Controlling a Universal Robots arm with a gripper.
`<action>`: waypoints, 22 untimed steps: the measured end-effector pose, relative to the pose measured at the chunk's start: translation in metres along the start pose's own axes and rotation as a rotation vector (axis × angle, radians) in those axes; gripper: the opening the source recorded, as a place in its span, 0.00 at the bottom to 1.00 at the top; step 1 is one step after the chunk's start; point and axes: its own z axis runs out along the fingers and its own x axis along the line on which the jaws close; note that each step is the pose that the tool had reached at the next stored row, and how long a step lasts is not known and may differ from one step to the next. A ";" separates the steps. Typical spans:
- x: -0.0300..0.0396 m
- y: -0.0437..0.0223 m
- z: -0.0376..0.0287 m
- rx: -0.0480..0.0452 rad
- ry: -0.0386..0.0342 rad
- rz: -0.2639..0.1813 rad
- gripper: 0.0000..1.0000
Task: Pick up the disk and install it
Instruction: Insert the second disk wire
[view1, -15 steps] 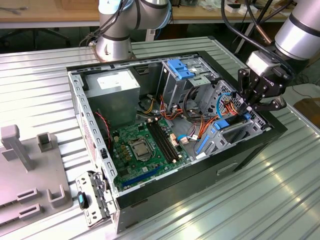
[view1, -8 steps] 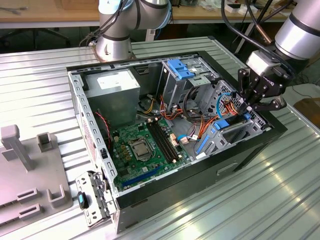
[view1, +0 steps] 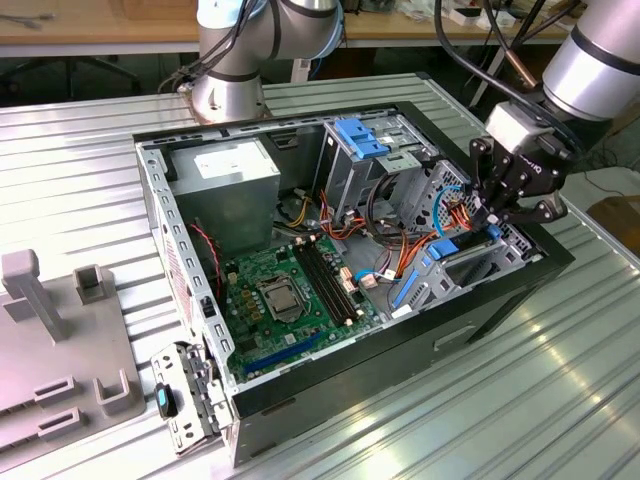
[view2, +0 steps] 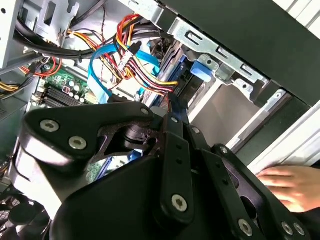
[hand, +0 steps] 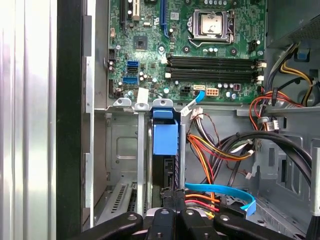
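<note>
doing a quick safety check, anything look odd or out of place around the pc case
Yes: a person's hand rests at the outer edge of the open case, close to the robot's hand, which is down at the drive bay by the blue-framed disk. Inside, nothing looks damaged.

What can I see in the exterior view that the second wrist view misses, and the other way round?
Exterior view: the whole open case, the silver power supply, the arm's base and grey holders on the table. Second wrist view: a person's hand lying beside the case. Both: the pincer at the drive bay, the coloured cables and the green board.
</note>
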 end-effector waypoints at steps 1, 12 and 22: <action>0.0000 0.0000 -0.0007 -0.0001 0.0003 0.000 0.11; -0.0036 -0.0013 -0.0386 -0.0003 0.0066 0.000 0.11; -0.0465 -0.0024 -0.0449 -0.0014 0.0510 -0.002 0.11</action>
